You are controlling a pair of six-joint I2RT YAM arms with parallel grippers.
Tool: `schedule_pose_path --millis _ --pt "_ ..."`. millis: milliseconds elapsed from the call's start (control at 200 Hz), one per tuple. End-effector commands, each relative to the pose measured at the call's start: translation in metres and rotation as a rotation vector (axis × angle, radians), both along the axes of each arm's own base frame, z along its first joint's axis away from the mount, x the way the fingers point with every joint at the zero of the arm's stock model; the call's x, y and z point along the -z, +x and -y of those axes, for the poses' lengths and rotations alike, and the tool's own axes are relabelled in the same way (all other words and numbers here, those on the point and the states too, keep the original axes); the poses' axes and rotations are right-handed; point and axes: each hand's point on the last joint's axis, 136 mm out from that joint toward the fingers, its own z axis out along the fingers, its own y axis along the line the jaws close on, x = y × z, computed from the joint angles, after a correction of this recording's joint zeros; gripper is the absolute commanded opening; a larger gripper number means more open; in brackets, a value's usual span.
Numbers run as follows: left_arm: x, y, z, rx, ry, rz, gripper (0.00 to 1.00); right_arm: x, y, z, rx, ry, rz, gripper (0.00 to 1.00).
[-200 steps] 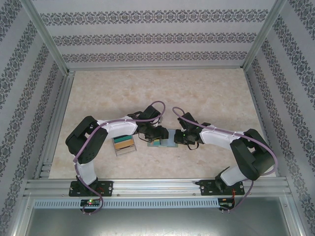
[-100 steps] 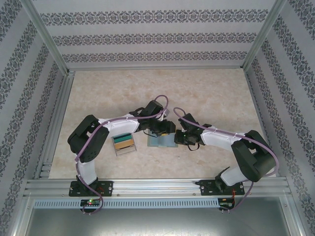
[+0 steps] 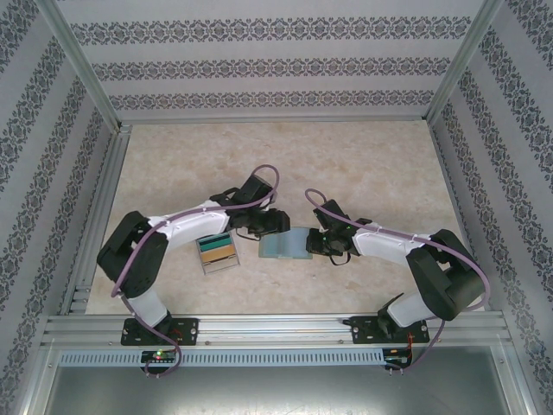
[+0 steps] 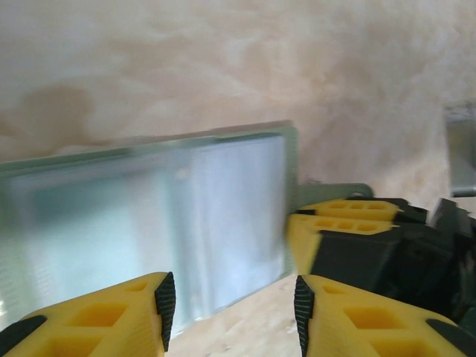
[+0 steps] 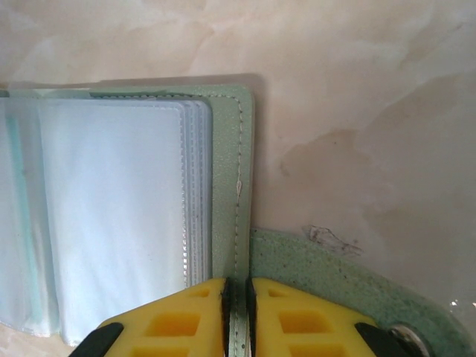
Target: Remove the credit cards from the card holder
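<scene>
While right pincer [image 5: 238, 288] nips the card holder [image 5: 223, 149] (card tray [image 3: 216, 269] nearby), left pincer [image 4: 230, 305] gapes, seemingly empty.

two robot arms bend inward over a pale, marble-patterned table [image 3: 371, 164] and meet at a small sage-green card holder [image 3: 283, 248]. the holder lies open and flat, midway between the table's left and right edges and closer to its near edge than its far one. the right gripper [image 3: 313, 245] sits at the holder's right edge, and the left gripper [image 3: 278, 223] is at its far left corner. a clear tray of coloured cards [image 3: 218, 252] rests just left of the holder, apart from it. patterned wallpaper [image 3: 276, 65] lines the walls.
</scene>
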Motion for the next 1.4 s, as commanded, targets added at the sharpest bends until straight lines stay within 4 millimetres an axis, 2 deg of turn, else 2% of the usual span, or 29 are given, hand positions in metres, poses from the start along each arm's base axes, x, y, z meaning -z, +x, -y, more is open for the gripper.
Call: schedule_pose_path --millis 0,135,245,650,1069,1399 --pt "0.025 -0.009 -0.035 -0.044 0.127 -0.049 0.48 0.008 -0.011 0.001 -0.014 -0.010 -0.051 0.18" --pt "0.038 -0.012 -0.040 -0.049 0.148 -0.077 0.46 0.009 -0.011 -0.001 -0.017 -0.008 -0.056 0.18" --pt "0.046 -0.014 -0.036 -0.037 0.136 -0.102 0.46 0.009 -0.011 -0.001 -0.018 -0.008 -0.055 0.18" --pt "0.057 -0.018 -0.025 -0.011 0.089 -0.142 0.45 0.010 -0.012 0.000 -0.017 -0.010 -0.058 0.18" --pt "0.050 -0.017 -0.006 0.025 -0.021 -0.144 0.44 0.013 -0.013 0.000 -0.018 -0.012 -0.064 0.18" --pt "0.045 -0.017 -0.004 0.039 -0.027 -0.135 0.47 0.013 -0.013 0.000 -0.019 -0.013 -0.067 0.18"
